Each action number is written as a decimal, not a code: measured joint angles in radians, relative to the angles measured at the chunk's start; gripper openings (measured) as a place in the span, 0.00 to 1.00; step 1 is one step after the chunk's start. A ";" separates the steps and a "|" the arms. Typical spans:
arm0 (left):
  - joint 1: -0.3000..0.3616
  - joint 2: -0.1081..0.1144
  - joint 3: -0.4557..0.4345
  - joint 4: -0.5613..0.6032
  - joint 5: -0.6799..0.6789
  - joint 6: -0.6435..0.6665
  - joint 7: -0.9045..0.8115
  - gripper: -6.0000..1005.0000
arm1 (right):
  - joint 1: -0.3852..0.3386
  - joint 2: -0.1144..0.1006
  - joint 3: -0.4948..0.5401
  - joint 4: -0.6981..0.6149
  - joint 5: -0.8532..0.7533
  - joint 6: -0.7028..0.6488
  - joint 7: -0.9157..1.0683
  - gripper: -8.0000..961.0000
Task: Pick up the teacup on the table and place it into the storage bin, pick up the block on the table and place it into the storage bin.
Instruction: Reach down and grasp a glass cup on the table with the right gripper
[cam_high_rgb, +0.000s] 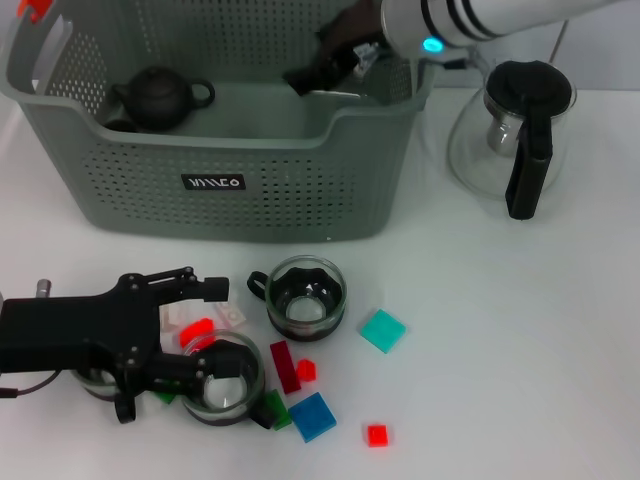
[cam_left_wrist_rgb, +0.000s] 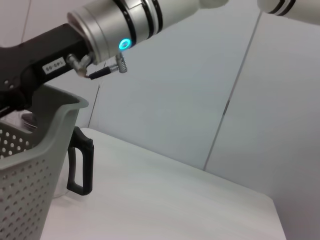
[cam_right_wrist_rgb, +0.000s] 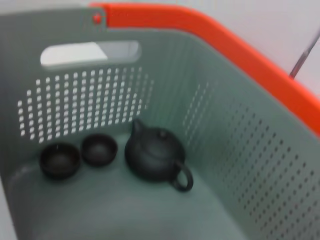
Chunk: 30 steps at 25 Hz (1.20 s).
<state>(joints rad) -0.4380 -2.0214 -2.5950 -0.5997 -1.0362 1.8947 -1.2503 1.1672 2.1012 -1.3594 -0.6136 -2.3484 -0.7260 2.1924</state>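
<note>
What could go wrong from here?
1. The left gripper is well above the blocks and glass cups; closing now would catch only air.
2. The right gripper is inside the bin near its right wall; withdrawing could snag the rim.
3. Anything dropped there might hit the teapot and small cups.

White tabletop (cam_left_wrist_rgb: 165, 195) before pale grey wall panels (cam_left_wrist_rgb: 170, 85) (one vertical seam).
</note>
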 joint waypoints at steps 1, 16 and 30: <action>0.000 0.001 0.000 0.000 -0.001 0.000 -0.001 0.95 | -0.011 0.000 0.001 -0.027 0.001 -0.004 0.000 0.55; 0.002 0.000 -0.002 0.000 -0.006 0.006 -0.003 0.95 | -0.251 -0.003 0.001 -0.440 0.101 -0.106 0.013 0.82; 0.006 -0.002 -0.045 0.000 -0.007 0.026 -0.003 0.94 | -0.543 -0.005 0.030 -0.690 0.504 -0.356 -0.225 0.95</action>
<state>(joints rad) -0.4323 -2.0232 -2.6401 -0.5998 -1.0434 1.9208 -1.2533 0.6239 2.0965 -1.3293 -1.3036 -1.8443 -1.0823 1.9679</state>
